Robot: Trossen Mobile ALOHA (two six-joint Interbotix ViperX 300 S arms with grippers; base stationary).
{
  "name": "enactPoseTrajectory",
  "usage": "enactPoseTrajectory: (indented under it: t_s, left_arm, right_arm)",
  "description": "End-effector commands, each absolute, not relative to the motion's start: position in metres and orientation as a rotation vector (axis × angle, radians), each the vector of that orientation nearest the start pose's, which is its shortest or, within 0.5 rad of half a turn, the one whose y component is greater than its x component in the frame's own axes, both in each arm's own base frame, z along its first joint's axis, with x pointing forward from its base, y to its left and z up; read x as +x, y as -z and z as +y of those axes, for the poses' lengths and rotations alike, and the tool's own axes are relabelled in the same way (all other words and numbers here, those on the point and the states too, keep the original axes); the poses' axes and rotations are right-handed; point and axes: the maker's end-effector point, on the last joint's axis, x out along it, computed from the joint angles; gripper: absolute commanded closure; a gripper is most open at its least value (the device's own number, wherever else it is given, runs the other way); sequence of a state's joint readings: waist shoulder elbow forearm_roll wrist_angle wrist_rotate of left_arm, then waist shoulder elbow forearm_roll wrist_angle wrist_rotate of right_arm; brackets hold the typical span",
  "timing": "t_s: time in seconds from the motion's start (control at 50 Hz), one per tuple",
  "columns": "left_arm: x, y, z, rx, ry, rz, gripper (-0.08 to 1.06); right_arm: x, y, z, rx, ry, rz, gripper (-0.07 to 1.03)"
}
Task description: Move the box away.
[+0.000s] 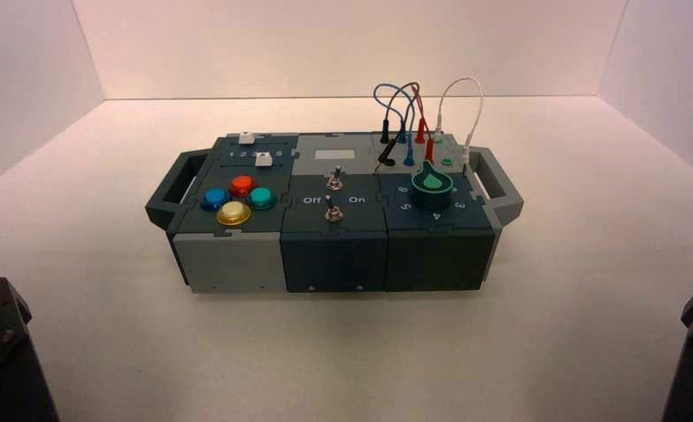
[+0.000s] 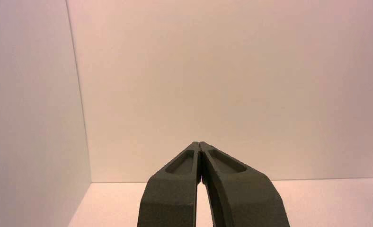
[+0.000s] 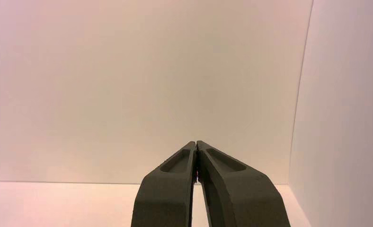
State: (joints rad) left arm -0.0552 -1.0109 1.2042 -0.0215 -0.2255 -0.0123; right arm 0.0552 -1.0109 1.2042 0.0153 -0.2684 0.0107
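- The desk (image 1: 545, 352) is a pale, smooth, matte surface walled by plain white panels at the back and both sides; wide bare room lies all round the box, most of it in front and to either side.
- The box (image 1: 334, 255) stands near the desk's middle, turned a little, well apart from the walls and from both arms. It is a long block of joined modules: a grey front face on the left, dark-teal faces in the middle and right, with a loop handle at each end.
- Wires (image 1: 418, 101) in blue, black, red and white arch over the box's rear right corner, plugged into its top.
- A green dial (image 1: 431, 183) shaped like a pointer sits on the right module, ringed by numerals.
- Four round glossy buttons (image 1: 236, 199) cluster on the left module: blue, red, green and yellow.
- Two small metal toggle switches (image 1: 331, 195) stand on the middle module; the lettering beside them looks like "Off" and "On".
- Two white sliders (image 1: 253, 148) sit behind the buttons.
- The left pincer (image 2: 200, 144) is parked at the near left corner, off the box, its dark moulded fingers pressed together at the tips, facing a bare wall.
- The right pincer (image 3: 195, 143) is parked at the near right corner, fingers likewise pressed together, holding nothing.
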Motion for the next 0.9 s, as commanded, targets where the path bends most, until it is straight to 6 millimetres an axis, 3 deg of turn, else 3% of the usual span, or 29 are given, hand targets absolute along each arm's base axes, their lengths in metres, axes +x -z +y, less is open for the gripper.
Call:
enactPoseTrajectory:
  t_s: [0.02, 0.28, 0.44, 0.68, 0.9]
  left_arm:
    - [0.25, -0.3, -0.014, -0.032, 0.055, -0.065, 1.01]
    - [0.249, -0.301, -0.014, -0.032, 0.056, -0.067, 1.01]
    - [0.252, -0.292, -0.023, -0.03, 0.089, 0.004, 1.01]
    - [0.253, -0.271, -0.065, -0.069, 0.24, 0.253, 1.01]
    - [0.24, -0.238, -0.112, -0.086, 0.381, 0.575, 1.01]
  right_arm:
    - [0.249, -0.299, 0.014, 0.037, -0.055, -0.086, 0.98]
    - [0.249, -0.297, 0.018, 0.039, -0.07, -0.08, 0.98]
    - [0.25, -0.291, 0.033, 0.042, -0.131, -0.037, 0.99]
    - [0.245, -0.264, 0.089, 0.12, -0.335, 0.13, 0.99]
    - [0.236, -0.228, 0.16, 0.154, -0.544, 0.401, 0.99]
